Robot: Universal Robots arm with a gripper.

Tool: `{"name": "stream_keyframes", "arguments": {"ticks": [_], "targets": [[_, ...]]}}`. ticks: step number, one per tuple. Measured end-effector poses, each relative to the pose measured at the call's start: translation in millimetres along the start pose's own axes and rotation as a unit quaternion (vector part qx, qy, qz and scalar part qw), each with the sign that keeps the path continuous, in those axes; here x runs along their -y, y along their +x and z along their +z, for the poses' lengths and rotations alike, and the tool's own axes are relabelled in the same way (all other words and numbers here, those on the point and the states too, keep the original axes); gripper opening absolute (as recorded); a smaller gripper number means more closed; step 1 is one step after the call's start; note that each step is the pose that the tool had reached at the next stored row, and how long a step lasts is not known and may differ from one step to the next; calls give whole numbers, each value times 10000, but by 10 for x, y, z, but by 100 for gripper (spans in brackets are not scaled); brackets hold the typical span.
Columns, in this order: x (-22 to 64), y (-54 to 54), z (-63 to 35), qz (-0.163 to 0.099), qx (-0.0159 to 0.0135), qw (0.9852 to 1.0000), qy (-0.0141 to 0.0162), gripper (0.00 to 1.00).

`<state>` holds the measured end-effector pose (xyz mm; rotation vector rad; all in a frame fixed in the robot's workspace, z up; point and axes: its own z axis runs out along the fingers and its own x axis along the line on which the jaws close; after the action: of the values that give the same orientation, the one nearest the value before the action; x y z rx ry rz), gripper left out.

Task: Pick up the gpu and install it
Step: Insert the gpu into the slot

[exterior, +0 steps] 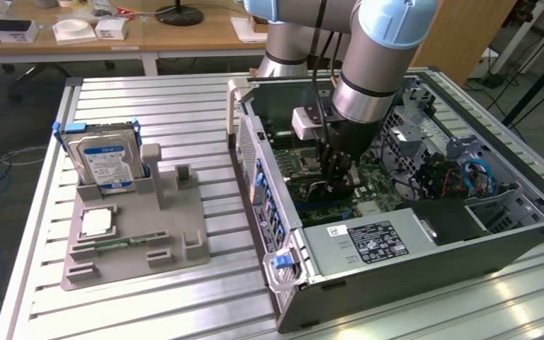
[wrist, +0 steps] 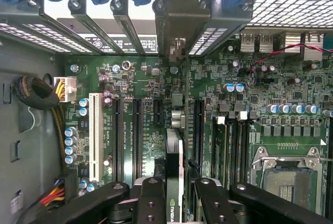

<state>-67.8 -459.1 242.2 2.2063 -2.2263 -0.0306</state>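
- One arm reaches down into the open computer case (exterior: 499, 234), and your gripper (wrist: 174, 190) has its fingers (wrist: 151, 203) clamped on the gpu (wrist: 174, 151).
- You see the gpu edge-on in the wrist view, standing upright over the motherboard (wrist: 140, 83), its bracket end toward the rear slot covers (wrist: 83, 24).
- On the exterior view's left, the grey fixture tray (exterior: 173, 241) holds a hard drive (exterior: 104, 161) upright.

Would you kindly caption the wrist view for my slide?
Gripper holds the gpu edge-on above the motherboard slots.
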Motion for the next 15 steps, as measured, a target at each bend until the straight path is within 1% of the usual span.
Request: {"name": "stream_keyframes", "arguments": {"ticks": [4,6,12,13,15], "targets": [[-1,1,16,0,-4,10000,5,26],[1,1,28,0,-1,10000,12,26],[-1,1,50,0,-3,10000,11,26],[-1,1,50,0,-5,10000,11,26],[-1,0,53,0,-21,10000,12,26]]}}
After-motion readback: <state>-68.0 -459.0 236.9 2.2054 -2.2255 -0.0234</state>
